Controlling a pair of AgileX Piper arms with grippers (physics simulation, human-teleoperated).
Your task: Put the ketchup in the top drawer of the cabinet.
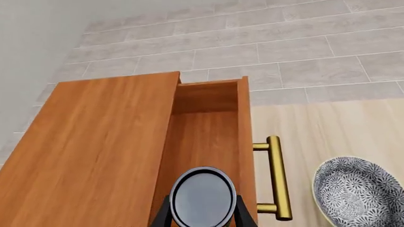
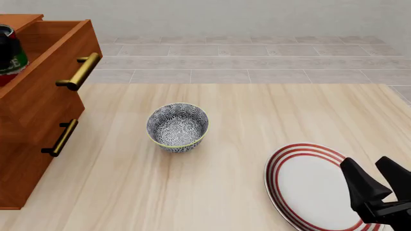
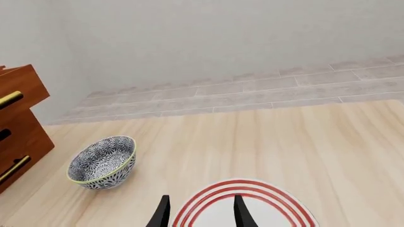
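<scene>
Ketchup [image 1: 203, 196] sits clamped in the left claw [image 1: 203, 216], its dark grey top facing the wrist camera and a black finger pressed against each side of the can, so it hangs upright over the open top drawer [image 1: 205, 137]. That pose looks chosen for a straight drop: the can seems to be above the drawer's hollow rather than over the cabinet [image 1: 94, 146] top beside it, and I judge only a lowering and release are left. In the front view the can [image 2: 9, 54] shows at the far left edge, partly cut off, with its red label and green and white marks; the lettering is too cropped to read, so no brand can be made out. The drawer is pulled well out, its long brass handle [image 1: 276, 177] standing clear of the front, which leaves room for the can to go in. Near the cabinet on the pale wooden surface [image 2: 244, 120] stands a grey patterned bowl [image 2: 178, 126], apart from everything. Well away at the near right, the right claw [image 2: 378, 180] hovers with its fingers spread and nothing between them, above a red-ringed white plate [image 2: 308, 187], out of the way of the placing arm.
</scene>
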